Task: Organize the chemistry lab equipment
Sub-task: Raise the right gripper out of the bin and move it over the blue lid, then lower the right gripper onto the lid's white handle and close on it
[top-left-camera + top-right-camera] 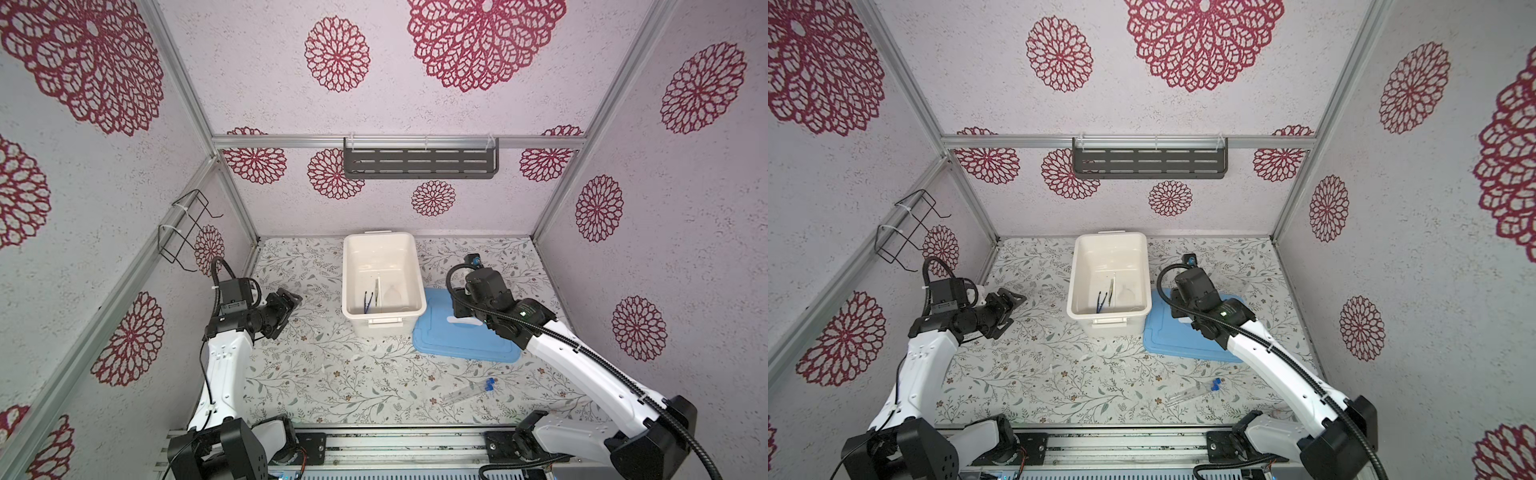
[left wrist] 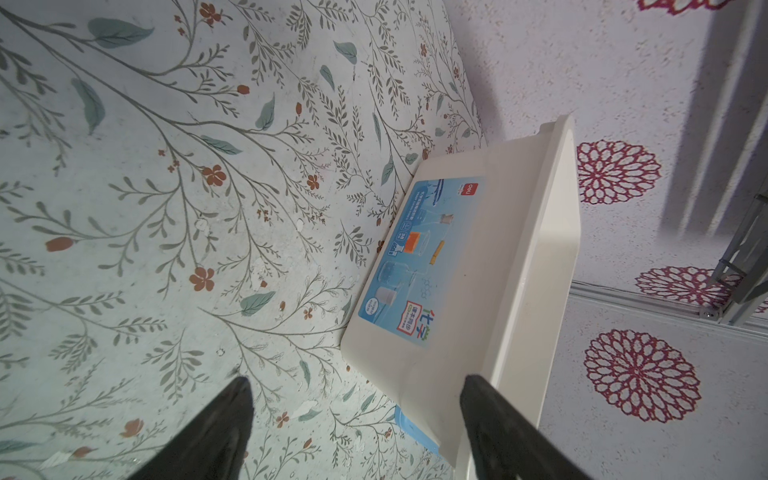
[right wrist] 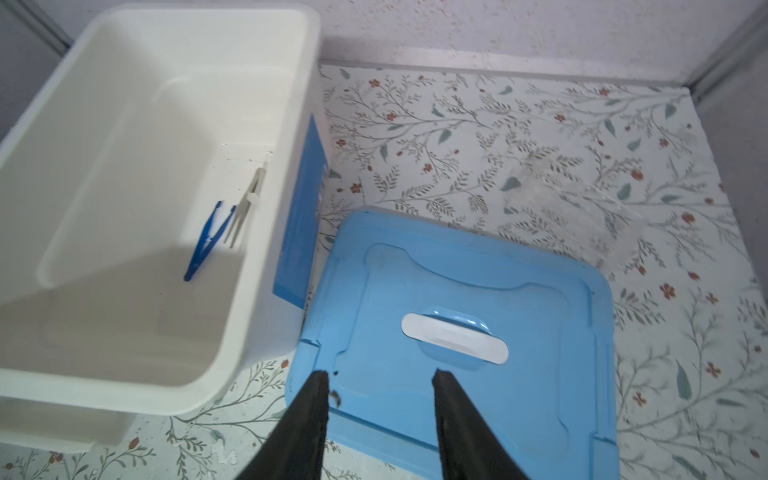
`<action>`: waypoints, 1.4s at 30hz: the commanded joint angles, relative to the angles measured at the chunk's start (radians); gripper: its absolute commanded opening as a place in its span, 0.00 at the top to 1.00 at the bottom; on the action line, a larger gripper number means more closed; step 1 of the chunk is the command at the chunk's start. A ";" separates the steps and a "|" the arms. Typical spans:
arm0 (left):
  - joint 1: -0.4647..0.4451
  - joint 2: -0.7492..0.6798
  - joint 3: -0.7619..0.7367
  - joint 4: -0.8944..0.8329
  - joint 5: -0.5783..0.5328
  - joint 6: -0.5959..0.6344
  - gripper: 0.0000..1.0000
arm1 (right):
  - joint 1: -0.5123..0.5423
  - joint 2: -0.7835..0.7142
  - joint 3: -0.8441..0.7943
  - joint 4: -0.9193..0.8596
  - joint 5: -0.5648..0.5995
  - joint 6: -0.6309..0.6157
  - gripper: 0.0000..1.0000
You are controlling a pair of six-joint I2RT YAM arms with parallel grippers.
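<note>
Slim tool (image 1: 367, 302) and stick (image 1: 377, 291) in bin (image 1: 380, 322), lid (image 1: 451, 345) right of it, tubes (image 1: 469, 391) before lid.

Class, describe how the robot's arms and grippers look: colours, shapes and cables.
The left arm and right arm have white shells with black joints; a black ribbed cable runs along each. The left gripper and right gripper have black tapering fingers.

"deli" mark (image 2: 464, 190) and "化学" on blue label (image 2: 424, 266) of white bin (image 2: 540, 249)
</note>
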 commanded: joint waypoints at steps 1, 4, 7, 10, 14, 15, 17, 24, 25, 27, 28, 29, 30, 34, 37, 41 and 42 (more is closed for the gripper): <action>-0.024 0.006 0.040 0.032 -0.016 0.014 0.18 | -0.046 -0.066 -0.033 -0.019 -0.027 0.071 0.53; -0.038 0.012 0.047 0.033 -0.027 0.014 0.18 | -0.085 -0.083 -0.069 -0.021 -0.066 0.088 0.52; -0.050 0.008 0.051 0.028 -0.032 0.016 0.18 | -0.116 -0.083 -0.090 -0.023 -0.095 0.113 0.41; -0.058 0.000 0.054 0.019 -0.045 0.023 0.18 | -0.152 -0.069 -0.106 -0.036 -0.099 0.161 0.01; -0.060 -0.006 0.054 0.011 -0.058 0.031 0.18 | -0.177 -0.025 -0.097 -0.053 -0.073 0.247 0.01; -0.060 -0.006 0.055 0.011 -0.058 0.031 0.18 | -0.179 -0.017 -0.087 -0.062 -0.090 0.228 0.01; -0.060 -0.003 0.055 0.012 -0.055 0.029 0.18 | -0.184 -0.004 -0.088 -0.097 -0.083 0.251 0.01; -0.061 -0.004 0.056 0.018 -0.055 0.022 0.18 | -0.275 0.105 -0.072 -0.202 -0.134 0.571 0.25; -0.063 -0.006 0.055 0.017 -0.056 0.022 0.18 | -0.283 0.125 -0.063 -0.209 -0.162 0.612 0.26; -0.062 -0.011 0.048 0.017 -0.059 0.022 0.18 | -0.291 0.178 -0.031 -0.226 -0.201 0.704 0.27; -0.063 -0.014 0.045 0.017 -0.060 0.021 0.18 | -0.291 0.201 -0.015 -0.240 -0.201 0.737 0.28; -0.062 -0.018 0.040 0.015 -0.058 0.019 0.18 | -0.293 0.224 -0.001 -0.255 -0.193 0.766 0.27; -0.063 -0.023 0.036 0.018 -0.055 0.017 0.18 | -0.300 0.241 0.010 -0.265 -0.182 0.795 0.25; -0.085 -0.052 0.011 0.028 -0.033 0.011 0.19 | -0.396 0.263 -0.013 -0.166 -0.265 0.690 0.26; -0.131 -0.072 -0.008 0.021 -0.048 0.030 0.19 | -0.469 0.283 -0.031 -0.119 -0.349 0.572 0.28; -0.157 -0.084 -0.028 -0.001 -0.085 0.055 0.19 | -0.478 0.368 0.054 -0.269 -0.339 0.725 0.45; -0.158 -0.082 -0.032 -0.001 -0.090 0.057 0.19 | -0.472 0.376 0.054 -0.253 -0.365 0.773 0.42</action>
